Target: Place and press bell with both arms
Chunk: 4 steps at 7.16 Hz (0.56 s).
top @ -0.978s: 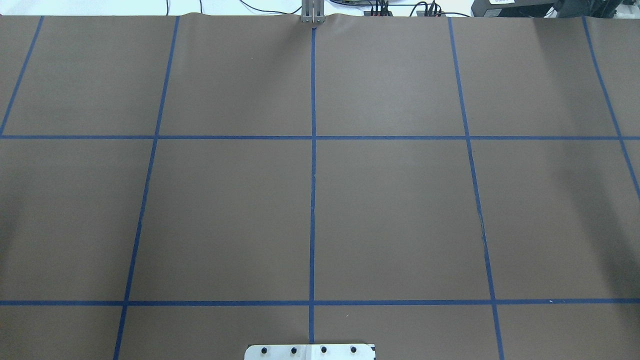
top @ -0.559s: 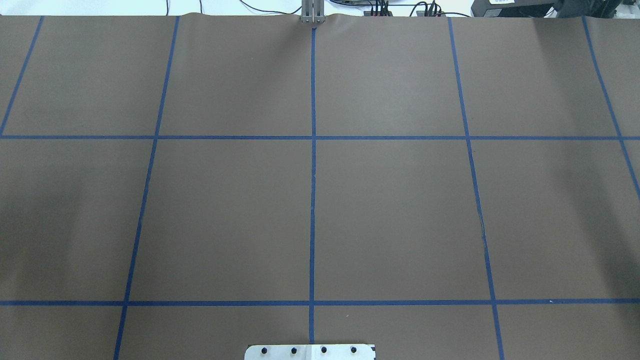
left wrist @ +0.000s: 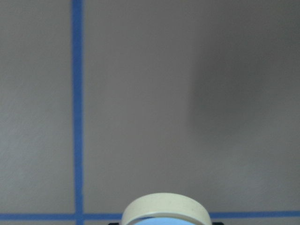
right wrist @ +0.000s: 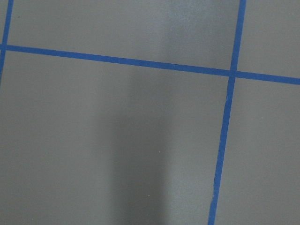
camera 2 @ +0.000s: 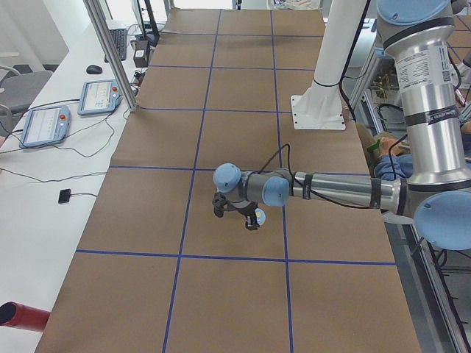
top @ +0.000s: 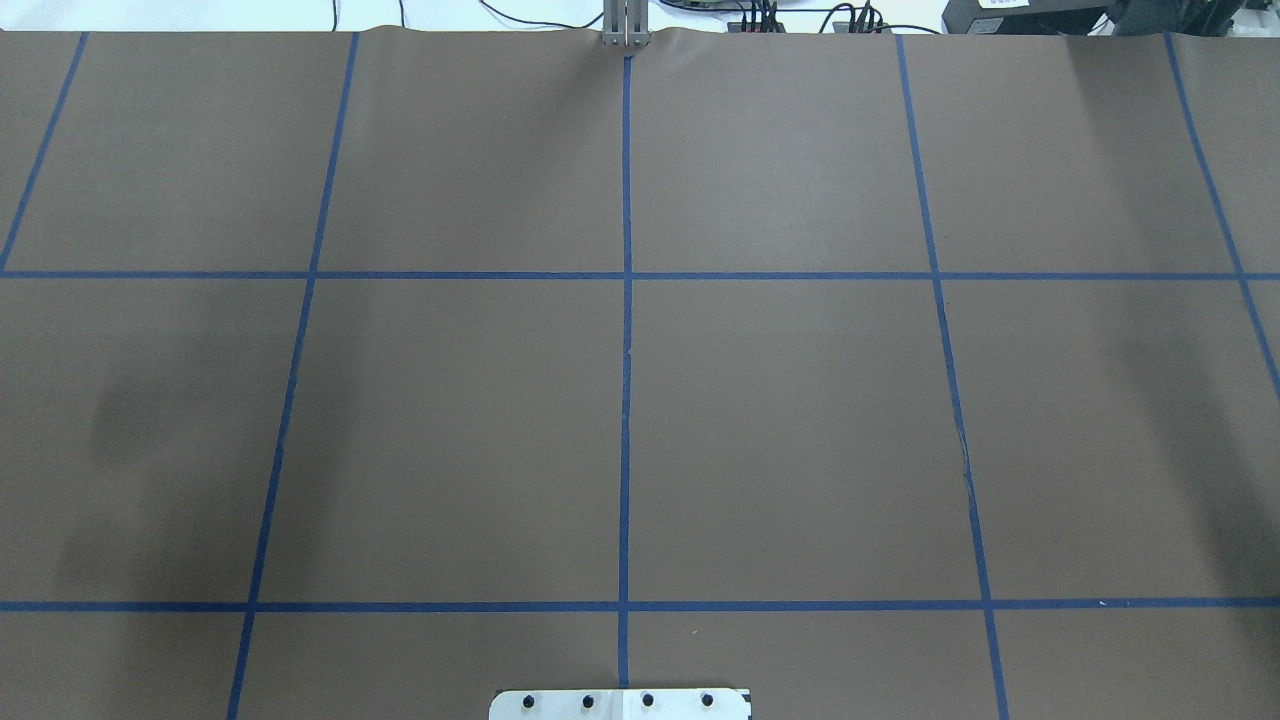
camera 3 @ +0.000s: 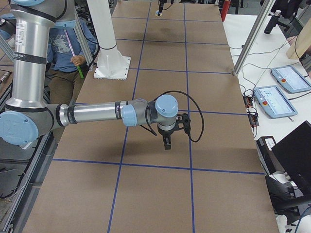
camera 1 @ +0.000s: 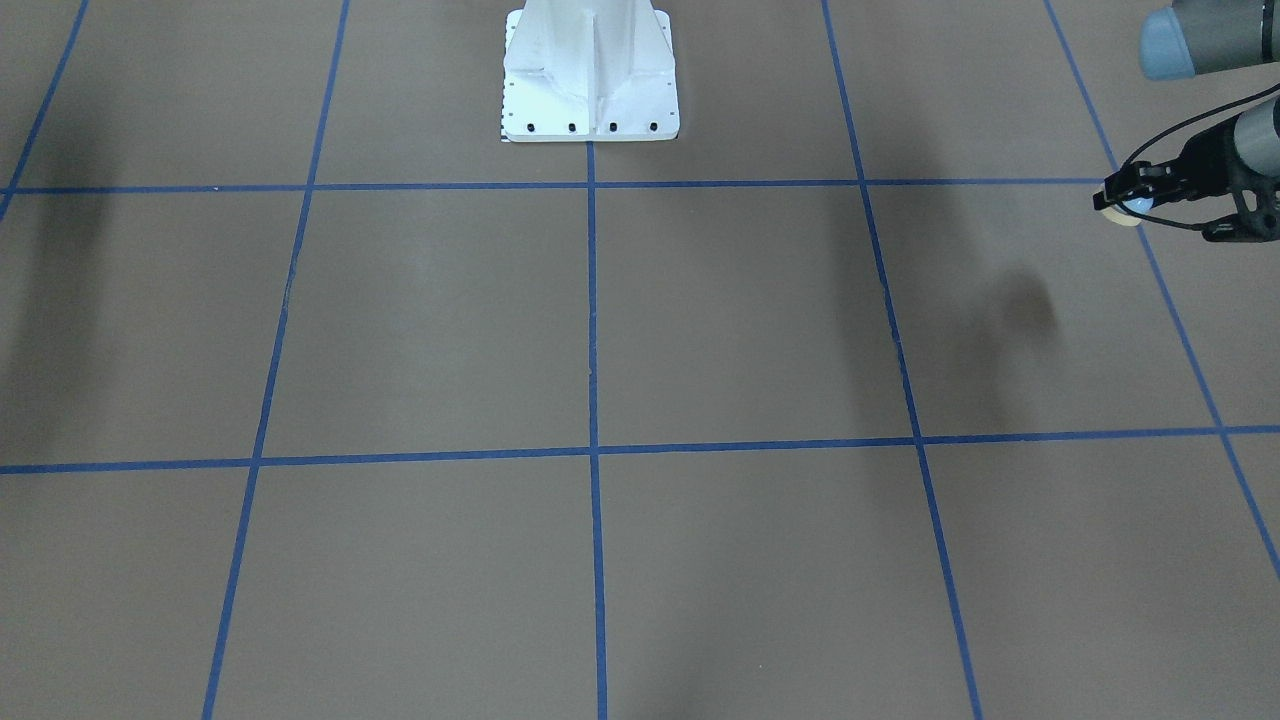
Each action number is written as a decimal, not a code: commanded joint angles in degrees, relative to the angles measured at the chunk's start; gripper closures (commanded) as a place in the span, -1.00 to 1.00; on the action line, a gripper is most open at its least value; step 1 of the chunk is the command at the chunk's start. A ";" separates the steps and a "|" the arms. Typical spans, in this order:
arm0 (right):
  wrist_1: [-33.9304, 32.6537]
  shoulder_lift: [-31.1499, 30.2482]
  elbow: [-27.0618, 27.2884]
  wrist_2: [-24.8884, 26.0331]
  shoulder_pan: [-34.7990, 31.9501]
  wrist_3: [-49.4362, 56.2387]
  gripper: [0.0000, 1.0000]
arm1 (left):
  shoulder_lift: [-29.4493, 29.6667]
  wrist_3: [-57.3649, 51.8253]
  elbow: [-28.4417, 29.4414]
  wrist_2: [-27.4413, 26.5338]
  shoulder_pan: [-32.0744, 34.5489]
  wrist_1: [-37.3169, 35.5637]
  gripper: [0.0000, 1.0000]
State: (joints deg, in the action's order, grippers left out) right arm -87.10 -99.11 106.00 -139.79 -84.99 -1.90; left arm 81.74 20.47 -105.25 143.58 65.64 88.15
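1. The bell (camera 1: 1131,212) is clamped in left gripper (camera 1: 1118,199), above table (camera 1: 700,330); if released too high, it may be tipped.
2. Right gripper (camera 3: 166,141) is open and empty, above table; bell may be missed w/ bad alignment.

bg: brown tbl cover (top: 800,400) w/ blue tape grid (top: 626,400) | white side bench (camera 2: 29,220) | alu post (camera 2: 112,55) | even light

A dim shadow (top: 135,425) spreads further in from the tabletop's (top: 780,400) left edge; it is darker now than before.
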 commanded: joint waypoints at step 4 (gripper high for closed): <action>0.35 0.41 -0.18 0.39 1.75 -0.47 -1.00 | 33.40 30.00 6.16 -0.67 -16.29 -6.32 1.00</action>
State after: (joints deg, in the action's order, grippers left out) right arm -86.75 -98.91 105.91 -139.51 -83.68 -2.24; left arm 105.99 41.73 -102.35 143.16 54.21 81.94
